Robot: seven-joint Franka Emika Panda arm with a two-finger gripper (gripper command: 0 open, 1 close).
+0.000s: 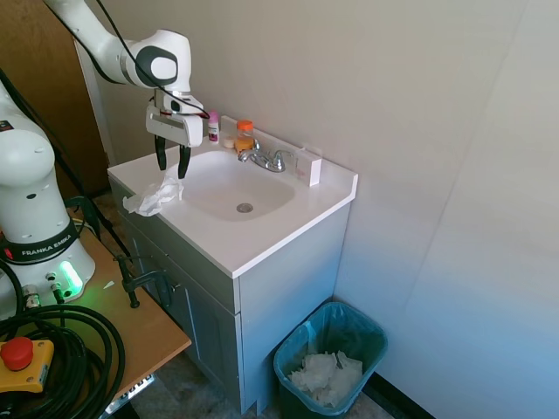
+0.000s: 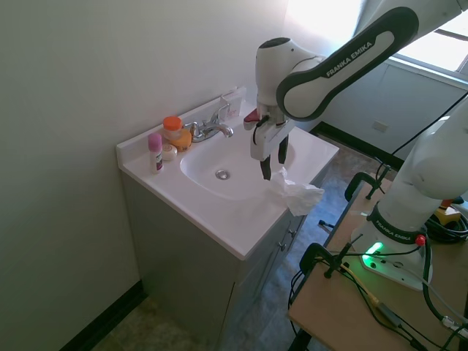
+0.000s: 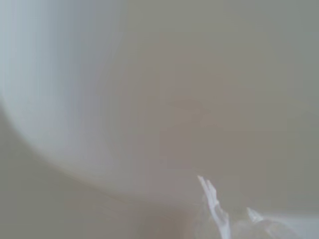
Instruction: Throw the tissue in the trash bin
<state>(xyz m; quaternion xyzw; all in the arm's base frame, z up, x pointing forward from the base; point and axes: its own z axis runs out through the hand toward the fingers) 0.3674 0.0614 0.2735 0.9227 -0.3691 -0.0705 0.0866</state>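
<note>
Pincer: the pincer points straight down over the desk's front edge, its two dark fingers spread wide above the tissue; it is not gripping the tissue.
Tissue: crumpled and white, it lies below the fingertips at about 9 o'clock of the sink bowl, its lower folds at or just past the desk edge.
Why from above: a pinch from above on the highest fold lets soft paper be lifted without scraping the desk.
Trash bin: the trash bin stands on the floor at about 5 o'clock of the cabinet, well apart from the tissue and much lower, open-topped, with white waste paper inside. The carry is not yet done.
Behind the bowl: a faucet, an orange-capped bottle and a pink-capped bottle stand at about 12 o'clock, out of the way.
First exterior view only: the bin and its contents.
Both exterior views: the tissue overhanging the front edge below the pincer.
Wrist view: blurred pale bowl, with a ragged white scrap of tissue at its lower edge.
</note>
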